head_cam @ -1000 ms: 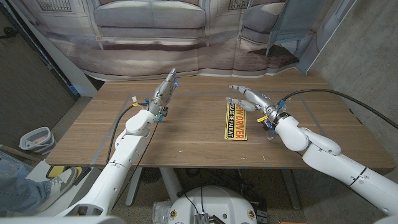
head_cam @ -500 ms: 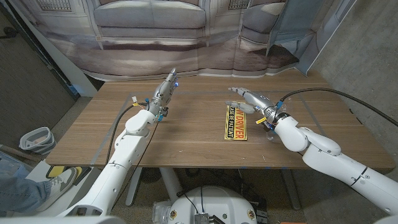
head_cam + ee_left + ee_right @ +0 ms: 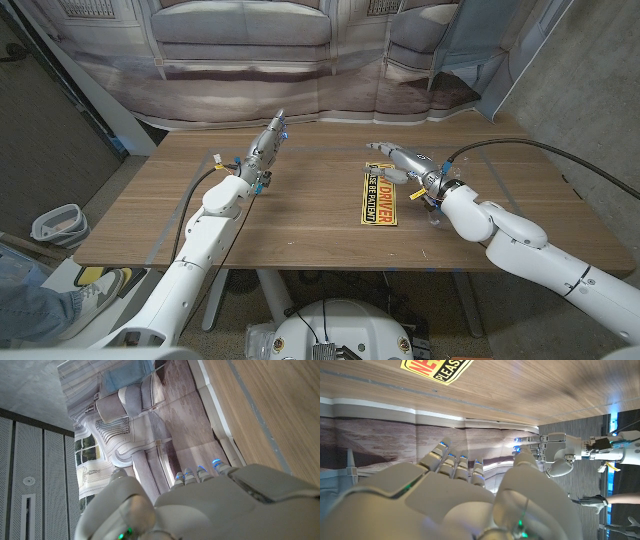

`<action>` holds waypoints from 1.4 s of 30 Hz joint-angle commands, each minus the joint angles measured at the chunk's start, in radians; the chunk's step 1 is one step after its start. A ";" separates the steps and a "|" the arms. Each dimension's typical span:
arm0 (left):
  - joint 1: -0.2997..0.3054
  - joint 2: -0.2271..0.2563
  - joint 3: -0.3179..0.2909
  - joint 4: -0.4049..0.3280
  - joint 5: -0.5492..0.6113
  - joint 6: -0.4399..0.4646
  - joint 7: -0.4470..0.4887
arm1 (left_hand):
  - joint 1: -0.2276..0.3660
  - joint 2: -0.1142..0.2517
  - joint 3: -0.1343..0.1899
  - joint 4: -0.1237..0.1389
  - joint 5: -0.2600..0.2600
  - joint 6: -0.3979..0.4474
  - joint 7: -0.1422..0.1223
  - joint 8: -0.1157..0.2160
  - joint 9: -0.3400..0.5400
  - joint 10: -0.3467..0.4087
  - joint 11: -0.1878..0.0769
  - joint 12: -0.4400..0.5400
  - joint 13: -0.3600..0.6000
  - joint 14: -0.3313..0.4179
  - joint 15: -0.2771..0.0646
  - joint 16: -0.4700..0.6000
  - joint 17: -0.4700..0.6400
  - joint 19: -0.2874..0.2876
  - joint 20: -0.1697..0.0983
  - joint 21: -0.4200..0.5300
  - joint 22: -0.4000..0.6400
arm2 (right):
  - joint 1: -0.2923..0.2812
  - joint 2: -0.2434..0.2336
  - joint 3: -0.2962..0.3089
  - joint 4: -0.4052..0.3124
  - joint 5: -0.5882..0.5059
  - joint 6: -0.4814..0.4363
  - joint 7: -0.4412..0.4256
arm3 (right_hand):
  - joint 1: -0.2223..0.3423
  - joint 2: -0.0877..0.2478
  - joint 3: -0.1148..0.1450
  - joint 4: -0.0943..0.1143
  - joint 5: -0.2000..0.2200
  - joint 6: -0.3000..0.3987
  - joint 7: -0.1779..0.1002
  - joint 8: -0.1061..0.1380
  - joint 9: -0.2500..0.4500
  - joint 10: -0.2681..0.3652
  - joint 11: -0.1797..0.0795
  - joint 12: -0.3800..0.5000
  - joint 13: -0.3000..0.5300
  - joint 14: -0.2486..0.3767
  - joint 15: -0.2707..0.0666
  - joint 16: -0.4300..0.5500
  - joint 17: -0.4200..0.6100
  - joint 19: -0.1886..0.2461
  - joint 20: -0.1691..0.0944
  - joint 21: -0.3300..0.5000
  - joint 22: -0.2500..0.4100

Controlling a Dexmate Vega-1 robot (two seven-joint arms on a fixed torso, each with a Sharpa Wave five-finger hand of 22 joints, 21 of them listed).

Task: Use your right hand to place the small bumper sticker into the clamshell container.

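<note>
A yellow, black and red bumper sticker [image 3: 379, 196] lies flat on the wooden table [image 3: 300, 215], right of centre; its end shows in the right wrist view [image 3: 436, 369]. My right hand [image 3: 404, 161] hovers just beyond the sticker's far end, fingers apart and holding nothing; its back fills the near part of the right wrist view [image 3: 455, 500]. My left hand [image 3: 266, 146] is raised over the table's far left part, fingers straight and together, empty; it appears across the table in the right wrist view [image 3: 552, 450] and close up in the left wrist view [image 3: 200, 502].
A printed backdrop of a sofa [image 3: 300, 50] hangs behind the table's far edge. A grey bin [image 3: 57, 223] stands on the floor at the left. Black cables run along both arms.
My right hand has moved slightly down and its fingers have drawn closer together beyond the sticker's far end. The left arm and the sticker have not moved.
</note>
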 commanded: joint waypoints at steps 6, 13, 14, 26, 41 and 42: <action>0.005 0.000 -0.002 -0.008 0.001 -0.002 0.004 | 0.008 0.004 -0.007 0.001 -0.005 0.005 -0.003 0.003 0.005 -0.003 -0.004 0.001 0.002 -0.004 0.003 0.004 0.003 -0.031 -0.045 -0.002 0.005 | 0.028 -0.009 -0.028 -0.011 -0.023 -0.053 0.057 | 0.023 -0.012 0.002 -0.012 -0.008 -0.028 -0.001 -0.008 0.005 -0.027 0.009 -0.002 0.003 -0.003 0.011 0.001 0.002 0.004 0.027 -0.002 0.002; 0.011 0.000 -0.004 -0.013 0.000 -0.002 0.006 | 0.008 0.004 -0.008 0.001 -0.005 0.006 -0.002 0.003 0.005 -0.002 -0.003 0.002 0.002 -0.002 0.005 0.005 0.003 -0.031 -0.044 -0.002 0.005 | 0.033 -0.013 -0.040 -0.022 -0.037 -0.081 0.076 | 0.043 -0.028 0.004 -0.012 -0.004 -0.127 0.013 -0.022 0.006 -0.054 0.009 0.000 0.004 -0.014 0.014 0.001 0.004 0.000 0.041 -0.003 0.003; 0.012 0.000 -0.005 -0.014 0.001 -0.002 0.008 | 0.008 0.004 -0.009 0.001 -0.005 0.006 -0.002 0.003 0.005 -0.003 -0.001 0.002 0.002 -0.002 0.005 0.005 0.003 -0.031 -0.044 -0.002 0.005 | 0.033 -0.013 -0.041 -0.024 -0.039 -0.085 0.078 | 0.044 -0.028 0.004 -0.011 -0.003 -0.132 0.015 -0.022 0.006 -0.056 0.009 0.000 0.004 -0.016 0.015 0.001 0.004 0.000 0.042 -0.004 0.003; 0.002 0.001 -0.004 0.006 -0.005 -0.004 -0.008 | 0.009 0.005 -0.010 0.001 -0.006 0.007 -0.002 0.003 0.005 -0.003 0.000 0.002 0.002 -0.004 0.007 0.004 0.003 -0.031 -0.037 -0.002 0.006 | 0.051 -0.017 -0.068 -0.052 -0.079 -0.159 0.135 | 0.062 -0.035 0.008 -0.012 0.001 -0.166 0.023 -0.014 0.007 -0.085 0.018 -0.002 0.005 -0.024 0.023 0.001 0.004 -0.002 0.060 -0.004 0.003; 0.005 0.002 -0.005 0.004 -0.005 -0.006 -0.007 | 0.010 0.007 -0.013 0.001 -0.006 0.007 -0.001 0.003 0.006 -0.002 -0.003 0.002 0.002 -0.001 0.009 0.005 0.003 -0.033 -0.036 -0.003 0.006 | 0.074 -0.023 -0.095 -0.070 -0.118 -0.220 0.196 | 0.083 -0.047 0.011 -0.010 0.009 -0.206 0.033 -0.014 0.006 -0.129 0.024 -0.005 0.005 -0.025 0.026 0.004 0.005 0.000 0.077 -0.002 0.004; 0.006 0.002 -0.006 0.003 -0.005 -0.008 -0.008 | 0.011 0.007 -0.013 0.001 -0.006 0.007 -0.002 0.003 0.006 -0.002 -0.002 0.002 0.002 -0.001 0.009 0.005 0.003 -0.033 -0.035 -0.003 0.006 | 0.076 -0.023 -0.097 -0.071 -0.119 -0.224 0.201 | 0.085 -0.047 0.011 -0.010 0.009 -0.208 0.033 -0.013 0.006 -0.134 0.027 -0.006 0.005 -0.025 0.025 0.005 0.005 0.000 0.078 -0.002 0.004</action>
